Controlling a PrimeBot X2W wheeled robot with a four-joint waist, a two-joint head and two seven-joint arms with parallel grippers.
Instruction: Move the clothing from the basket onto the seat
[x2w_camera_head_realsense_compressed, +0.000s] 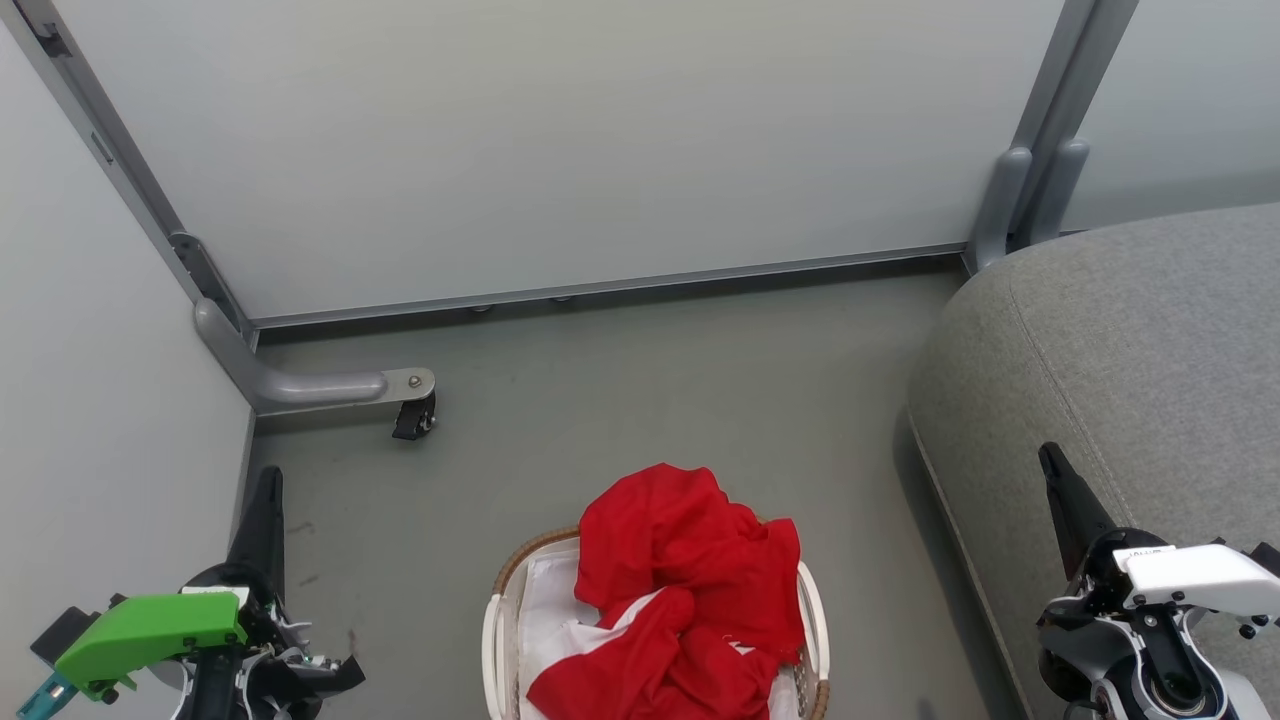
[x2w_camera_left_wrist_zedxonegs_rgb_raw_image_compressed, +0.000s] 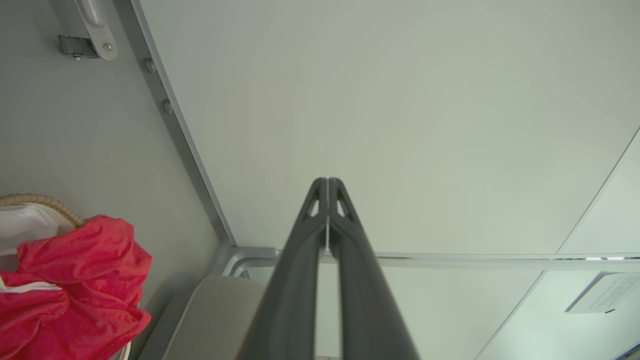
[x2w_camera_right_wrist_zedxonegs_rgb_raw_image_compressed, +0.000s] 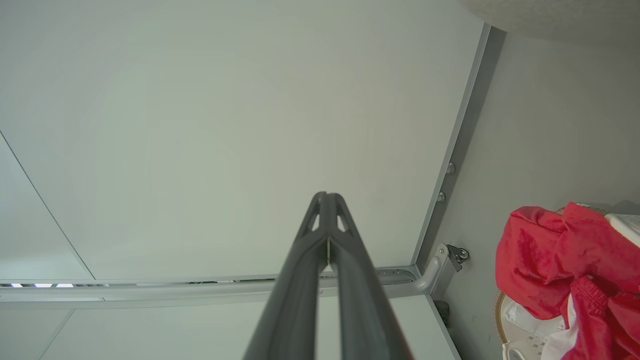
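the bright red soft fabric clothing (x2w_camera_head_realsense_compressed: 690, 590) with white trim is heaped in the small oval white perforated plastic basket (x2w_camera_head_realsense_compressed: 493, 640) with a brown woven rim, which stands on the grey floor (x2w_camera_head_realsense_compressed: 620, 400) at the bottom centre of the head view. the large grey woven-fabric upholstered seat (x2w_camera_head_realsense_compressed: 1150, 340) lies to the robot's right, apart from the basket, and nothing red is seen on it. the left gripper (x2w_camera_left_wrist_zedxonegs_rgb_raw_image_compressed: 327, 184) and the right gripper (x2w_camera_right_wrist_zedxonegs_rgb_raw_image_compressed: 326, 196) are held either side of the basket, each with its two dark fingers pressed together on nothing. the step in hand is judged to be the first reach. it would be done well if the fingers were parted before descent, brought down on the highest fold of the heap and closed on red fabric alone, so that the white fabric liner (x2w_camera_head_realsense_compressed: 545, 600) is not caught. the garment should be lifted clear of the rim before being carried across, lest the basket be dragged or tipped.
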